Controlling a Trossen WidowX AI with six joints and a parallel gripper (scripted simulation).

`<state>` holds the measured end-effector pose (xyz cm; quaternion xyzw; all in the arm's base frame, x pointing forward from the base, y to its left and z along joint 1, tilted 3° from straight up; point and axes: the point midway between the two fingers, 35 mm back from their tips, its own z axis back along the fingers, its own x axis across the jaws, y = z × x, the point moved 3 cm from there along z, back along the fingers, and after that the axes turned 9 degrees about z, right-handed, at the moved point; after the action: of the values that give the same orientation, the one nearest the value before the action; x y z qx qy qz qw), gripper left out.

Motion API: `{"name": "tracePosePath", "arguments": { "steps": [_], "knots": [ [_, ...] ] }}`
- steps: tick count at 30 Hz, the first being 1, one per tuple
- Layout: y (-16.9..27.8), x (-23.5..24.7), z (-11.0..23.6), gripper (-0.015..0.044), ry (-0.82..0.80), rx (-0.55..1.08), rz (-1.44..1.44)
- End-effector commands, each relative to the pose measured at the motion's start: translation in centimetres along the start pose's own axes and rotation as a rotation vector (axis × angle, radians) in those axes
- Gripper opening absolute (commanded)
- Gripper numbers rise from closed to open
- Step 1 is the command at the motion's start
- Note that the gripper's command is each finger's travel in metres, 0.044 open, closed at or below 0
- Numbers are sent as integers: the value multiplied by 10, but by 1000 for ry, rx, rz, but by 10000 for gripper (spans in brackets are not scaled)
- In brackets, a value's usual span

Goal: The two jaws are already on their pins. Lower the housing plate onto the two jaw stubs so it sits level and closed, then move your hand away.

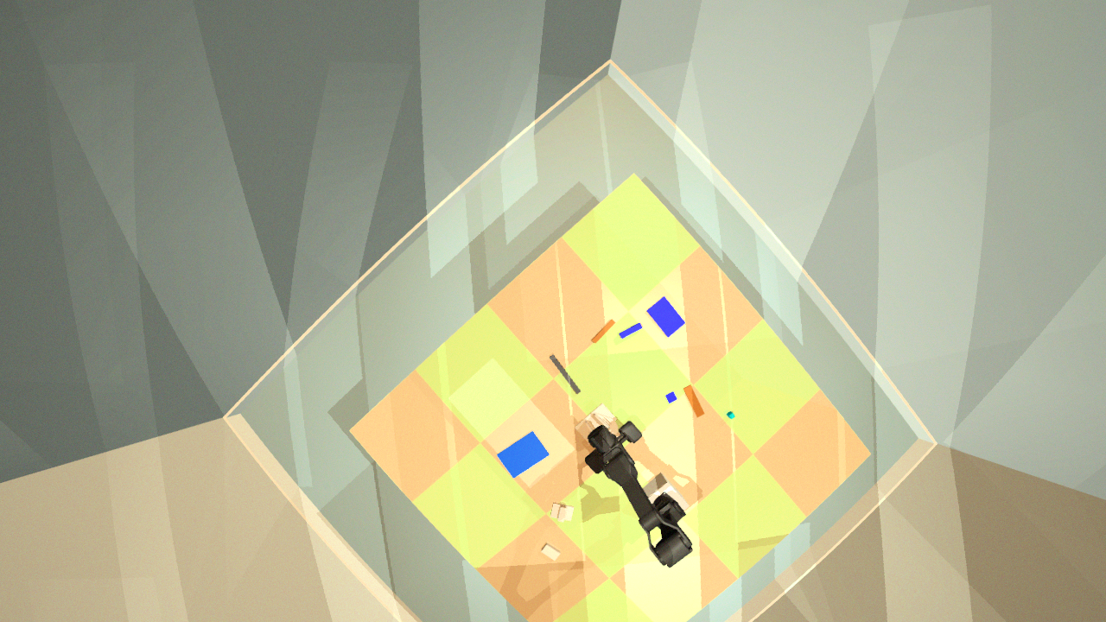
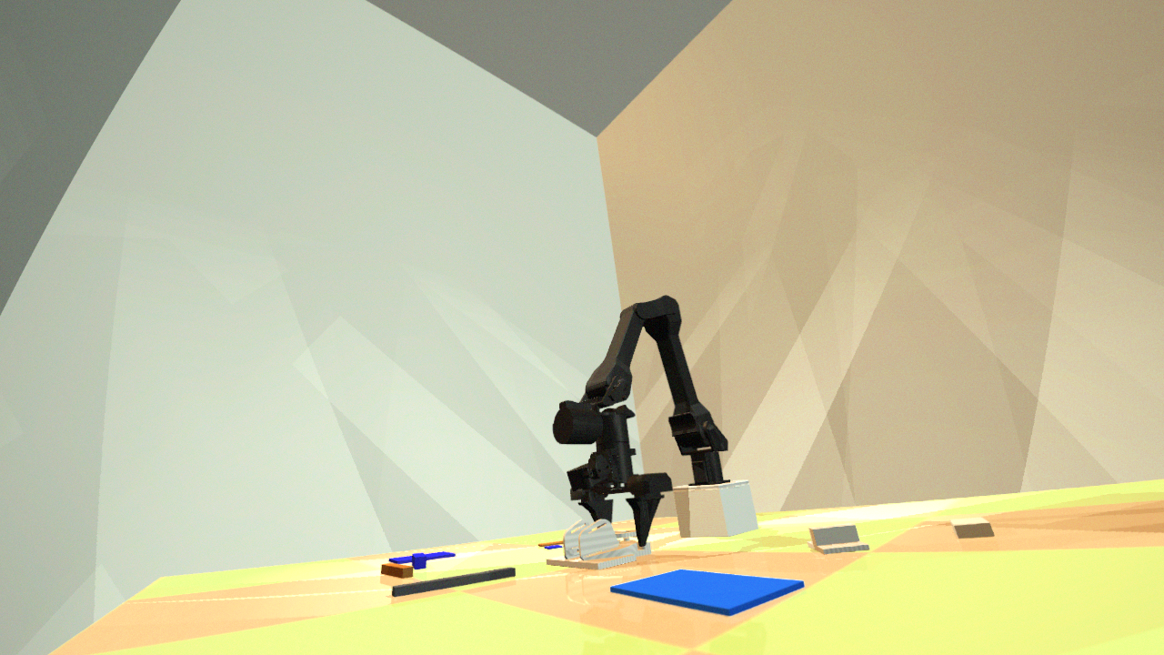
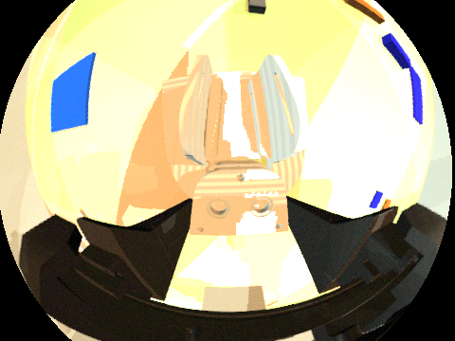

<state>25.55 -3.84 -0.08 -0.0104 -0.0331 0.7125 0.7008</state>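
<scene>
Housing plate point(image 3: 237, 220) lay low in the center of the wrist view, between the gripper's point(image 2: 620, 529) point(image 3: 239, 213) fingertips — fingers set wide, gripping it by its sides. Two round holes showed side by side in its face. Just above it in that frame stood the two jaws point(image 3: 194, 114) point(image 3: 284, 114), upright with a gap between, on a pale base point(image 2: 569, 562) point(image 3: 172, 111). Could not tell whether the plate sat fully down on the stubs. Exterior view: the black arm point(image 2: 668, 350) point(image 1: 638, 495) arched from a pale block point(image 2: 716, 508), fingers pointing down at the assembly, lower center. Blue panel point(image 1: 523, 453) point(image 2: 706, 591) point(image 3: 73, 97) lay flat — lower right of the exterior frame, upper left of the wrist's. Dark bar point(image 1: 564, 374) point(image 2: 454, 581) point(image 3: 257, 6) lay left of the base in the exterior view.
</scene>
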Motion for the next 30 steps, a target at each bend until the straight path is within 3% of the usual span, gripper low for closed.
{"name": "tracePosePath", "arguments": {
  "steps": [1, 30],
  "knots": [
    [0, 0, -2, 351, -3, 1, -4],
    [0, 0, -7, 351, -3, 1, -4]
  ]
}}
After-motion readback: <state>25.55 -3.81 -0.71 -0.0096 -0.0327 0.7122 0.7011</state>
